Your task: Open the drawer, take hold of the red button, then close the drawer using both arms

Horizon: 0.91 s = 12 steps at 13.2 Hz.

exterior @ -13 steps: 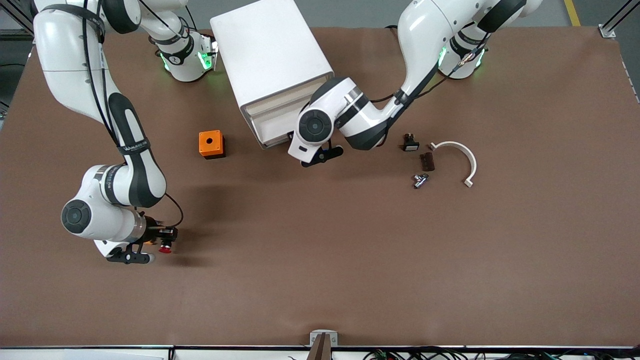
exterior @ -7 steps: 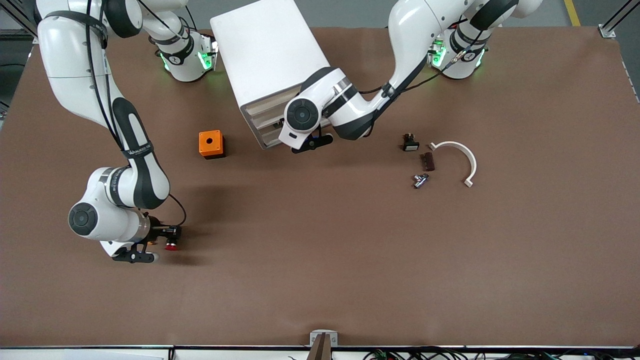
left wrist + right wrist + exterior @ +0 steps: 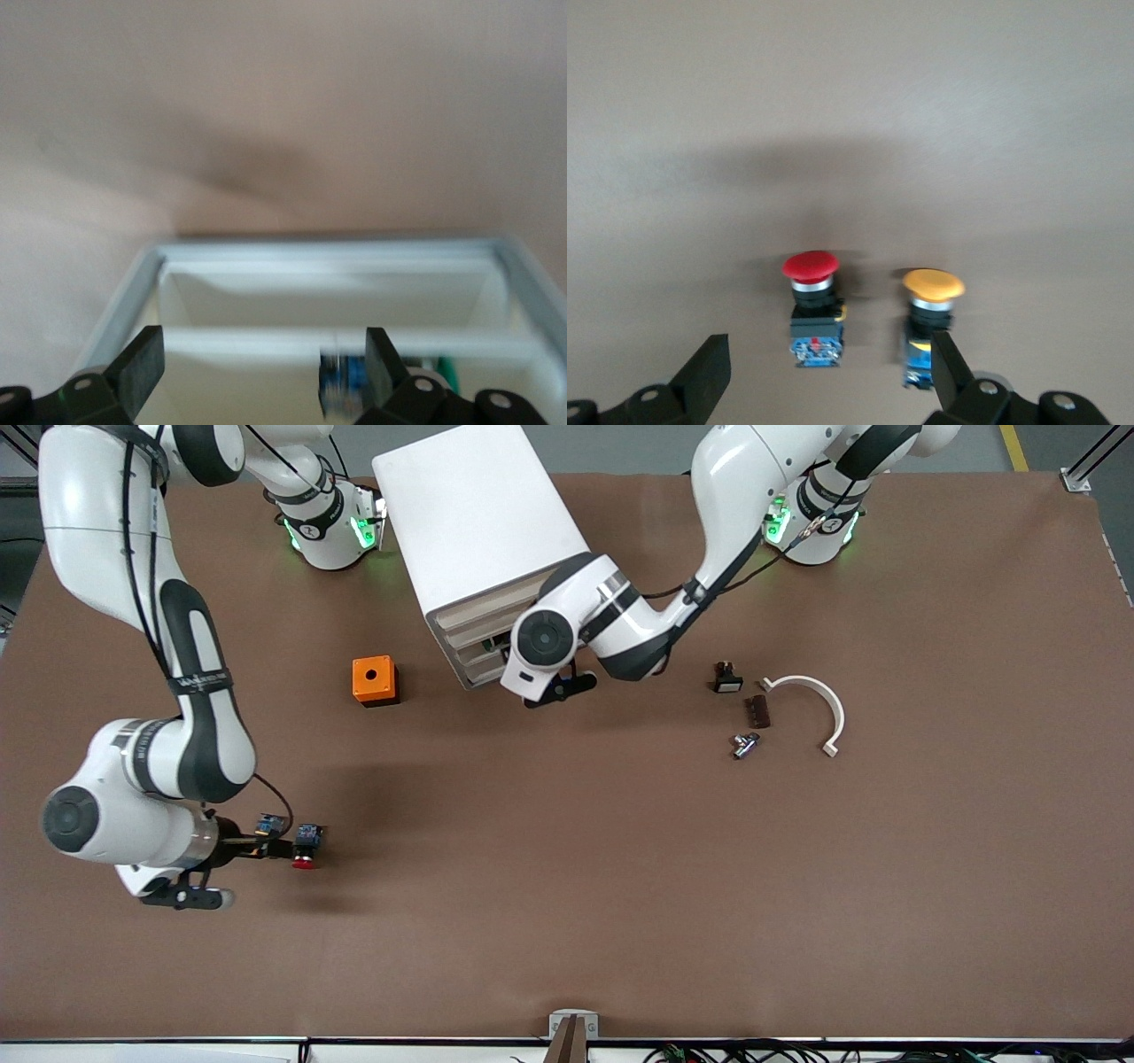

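Note:
The red-capped button (image 3: 305, 849) lies on the table toward the right arm's end, also in the right wrist view (image 3: 812, 305). My right gripper (image 3: 270, 845) hangs open well above it (image 3: 830, 367) and off to the side, fingers apart and touching nothing red. An orange-yellow-capped button (image 3: 930, 314) lies beside it. My left gripper (image 3: 508, 659) is open at the front of the white cabinet (image 3: 469, 505), over the drawer (image 3: 485, 646). In the left wrist view the drawer's white tray (image 3: 328, 252) shows below the open gripper (image 3: 261, 372), with a blue part (image 3: 341, 385) in it.
An orange box with a hole (image 3: 374, 679) stands near the cabinet toward the right arm's end. Toward the left arm's end lie a small black part (image 3: 726, 680), a brown piece (image 3: 757, 710), a metal fitting (image 3: 744, 744) and a white curved piece (image 3: 827, 693).
My right gripper has opened and drawn back toward the right arm's end, leaving the red button on the table. My left gripper stayed at the cabinet front, shifting only slightly.

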Each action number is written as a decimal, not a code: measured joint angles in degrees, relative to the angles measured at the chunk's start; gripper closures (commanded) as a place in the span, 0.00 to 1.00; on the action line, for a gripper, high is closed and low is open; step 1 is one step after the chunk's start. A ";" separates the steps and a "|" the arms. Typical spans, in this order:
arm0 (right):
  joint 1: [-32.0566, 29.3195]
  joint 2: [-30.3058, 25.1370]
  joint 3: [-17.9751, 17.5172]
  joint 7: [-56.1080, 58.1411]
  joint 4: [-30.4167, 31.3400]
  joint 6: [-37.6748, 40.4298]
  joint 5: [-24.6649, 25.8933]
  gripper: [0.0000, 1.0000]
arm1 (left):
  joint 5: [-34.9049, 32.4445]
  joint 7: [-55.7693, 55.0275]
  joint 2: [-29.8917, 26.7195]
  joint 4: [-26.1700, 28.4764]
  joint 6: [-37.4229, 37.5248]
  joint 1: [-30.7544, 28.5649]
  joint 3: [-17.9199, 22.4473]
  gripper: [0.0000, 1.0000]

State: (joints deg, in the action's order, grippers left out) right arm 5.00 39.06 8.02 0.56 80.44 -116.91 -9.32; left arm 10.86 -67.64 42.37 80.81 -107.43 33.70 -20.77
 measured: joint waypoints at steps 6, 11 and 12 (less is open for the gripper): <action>-1.64 -9.83 2.76 6.81 -2.07 10.84 0.02 0.00 | -12.28 0.66 -8.86 -1.78 5.14 -15.21 2.28 0.00; -1.65 -22.09 5.09 7.22 -2.06 21.77 0.14 0.00 | -17.06 10.08 -18.26 -1.89 10.37 -24.09 2.46 0.00; -1.63 -24.33 5.12 7.29 -1.83 23.03 0.45 0.00 | -17.07 13.57 -19.76 -1.88 12.04 -26.29 2.49 0.00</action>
State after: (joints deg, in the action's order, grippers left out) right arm 3.37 14.73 13.14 7.85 78.61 -93.89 -8.87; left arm -6.21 -54.06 22.61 78.93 -95.38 7.41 -18.28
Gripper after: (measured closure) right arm 0.000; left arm 0.000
